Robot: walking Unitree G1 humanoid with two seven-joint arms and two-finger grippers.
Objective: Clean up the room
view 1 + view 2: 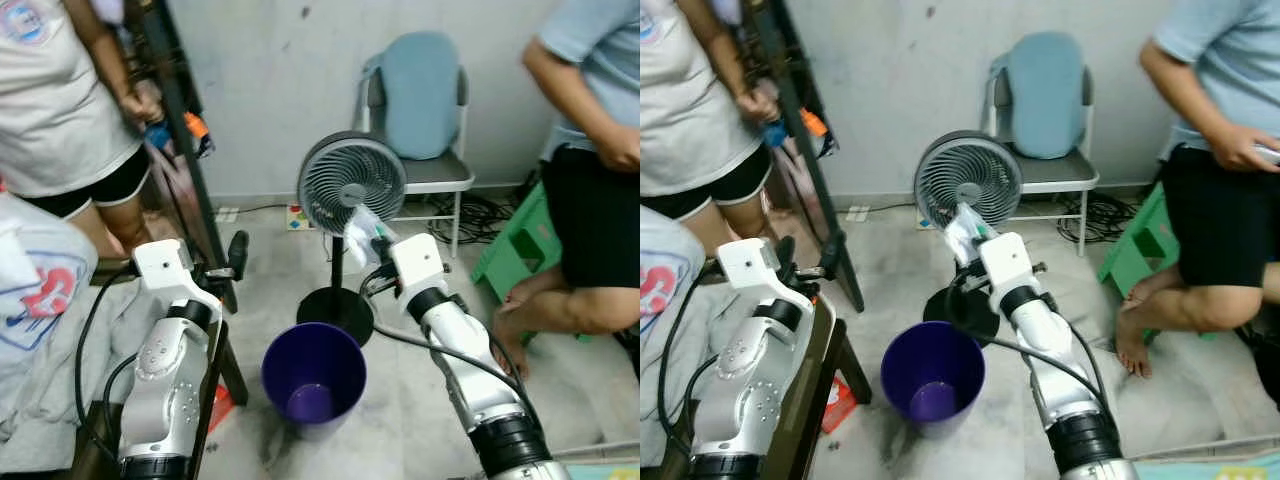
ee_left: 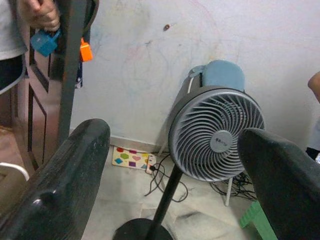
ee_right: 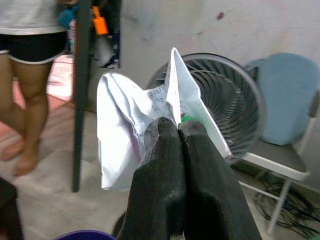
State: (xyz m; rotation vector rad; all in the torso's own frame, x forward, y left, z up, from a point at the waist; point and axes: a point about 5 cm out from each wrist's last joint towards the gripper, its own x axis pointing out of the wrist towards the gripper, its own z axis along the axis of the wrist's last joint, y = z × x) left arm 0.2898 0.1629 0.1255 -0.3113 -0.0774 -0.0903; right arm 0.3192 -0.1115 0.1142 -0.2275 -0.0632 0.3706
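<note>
The right gripper (image 3: 177, 131) has its two black fingers pressed tight together on a crumpled sheet of white paper (image 3: 135, 130) with faint handwriting and a bit of green showing at the pinch. In the left eye view this paper sits at centre frame, held up in front of the grey pedestal fan (image 1: 350, 185), above and slightly to the right of the purple bin (image 1: 312, 378) at bottom centre.

The paper looks very light, thin and limp; it folds and flares out on both sides of the fingers, so it will probably flutter, and could cling for a moment once let go. The hold is on a bunched fold near its middle, which seems secure; a loose edge would tear or slip more easily. Nothing about it is fragile.

The left gripper (image 2: 175, 165) has its fingers spread wide with nothing between them, raised at the left of the frame.

Further out, a grey folding chair with a blue cushion (image 1: 420, 100) stands against the wall at upper centre, a green stool (image 1: 515, 245) at right, and a person stands at each upper corner.
</note>
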